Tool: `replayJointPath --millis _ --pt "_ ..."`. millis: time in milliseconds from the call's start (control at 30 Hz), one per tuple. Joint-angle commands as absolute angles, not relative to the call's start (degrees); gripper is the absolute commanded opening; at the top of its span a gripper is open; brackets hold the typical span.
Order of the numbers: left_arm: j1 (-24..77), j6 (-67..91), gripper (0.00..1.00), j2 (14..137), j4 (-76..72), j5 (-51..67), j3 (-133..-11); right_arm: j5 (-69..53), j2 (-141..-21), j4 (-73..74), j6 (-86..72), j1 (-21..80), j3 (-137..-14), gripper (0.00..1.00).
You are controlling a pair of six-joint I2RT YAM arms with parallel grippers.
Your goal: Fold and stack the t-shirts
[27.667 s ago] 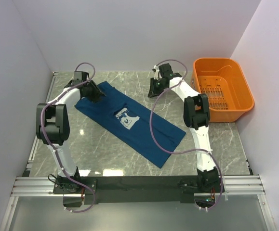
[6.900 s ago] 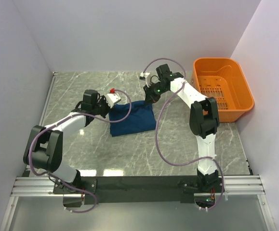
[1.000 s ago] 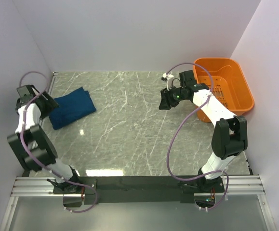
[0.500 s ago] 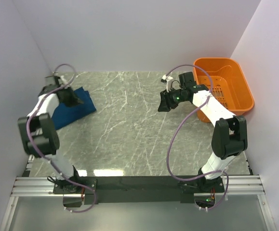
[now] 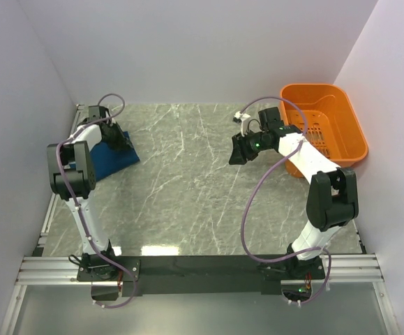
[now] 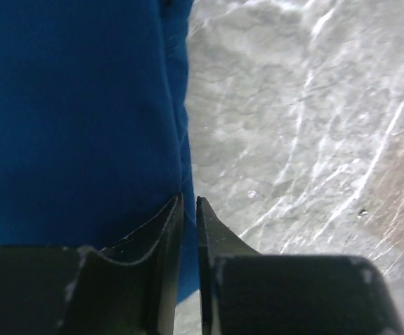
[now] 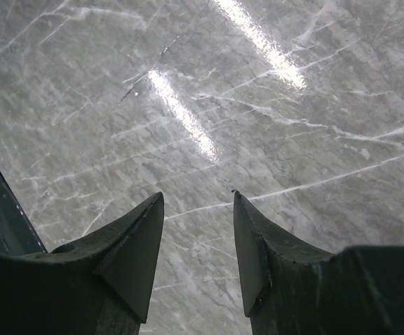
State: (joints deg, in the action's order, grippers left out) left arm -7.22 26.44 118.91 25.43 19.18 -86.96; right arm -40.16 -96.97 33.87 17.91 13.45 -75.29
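Note:
A dark teal-blue t-shirt [image 5: 109, 160] lies folded into a small bundle at the table's far left. My left gripper [image 5: 120, 142] is down on the bundle's right edge. In the left wrist view the t-shirt [image 6: 76, 118] fills the left half. The left gripper [image 6: 188, 204] has its jaws drawn to a narrow slit beside the blue hem. My right gripper [image 5: 236, 152] hovers over bare marble right of centre. In its own view the right gripper [image 7: 198, 199] is open with nothing between the fingers.
An orange plastic basket [image 5: 355, 136] stands at the back right, beside the right arm's forearm. White walls close in the table on three sides. A metal rail [image 5: 61, 183] runs along the left edge, just behind the shirt. Grey marble table [image 5: 188, 188] spreads between the arms.
The left arm swung from the shirt's left side round to its right edge and its jaws closed. The right arm rose and moved aside, its jaws opening.

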Motion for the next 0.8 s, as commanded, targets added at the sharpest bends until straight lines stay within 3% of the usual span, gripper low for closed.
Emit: replayJointPath --millis 0,167,367,400,500,533,567,633,767 --pt "-6.77 26.28 0.20 119.62 25.14 19.07 -87.01 -40.17 -94.39 33.04 18.72 13.01 -75.76 0.52" --pt "-5.46 23.04 0.29 122.78 25.74 26.97 -89.90 -39.82 -95.27 34.19 18.81 12.92 -77.25 0.52" --pt "-3.96 20.74 0.51 115.77 23.74 26.55 -94.57 -36.48 -94.22 37.26 20.56 12.92 -80.59 0.52" --pt "-3.96 20.57 0.60 111.23 21.90 25.32 -93.87 -34.82 -93.87 38.05 20.83 13.01 -81.12 0.52" --pt "-4.04 19.43 0.72 103.21 17.60 23.47 -89.06 -30.17 -91.15 38.32 21.45 12.66 -82.70 0.52" --pt "-4.13 19.77 0.88 91.44 14.01 21.12 -83.12 -25.97 -87.84 37.45 20.40 11.96 -83.23 0.52" --pt "-4.13 19.78 0.88 91.32 13.97 21.09 -80.97 -25.93 -87.80 37.09 20.39 11.61 -83.23 0.52" --pt "-5.26 21.17 0.99 82.91 10.73 21.61 -76.49 -22.08 -84.74 36.22 19.34 10.64 -82.71 0.53" --pt "-9.57 26.44 0.99 68.69 8.35 30.57 -65.16 -15.83 -78.50 33.15 17.32 8.18 -80.78 0.61"
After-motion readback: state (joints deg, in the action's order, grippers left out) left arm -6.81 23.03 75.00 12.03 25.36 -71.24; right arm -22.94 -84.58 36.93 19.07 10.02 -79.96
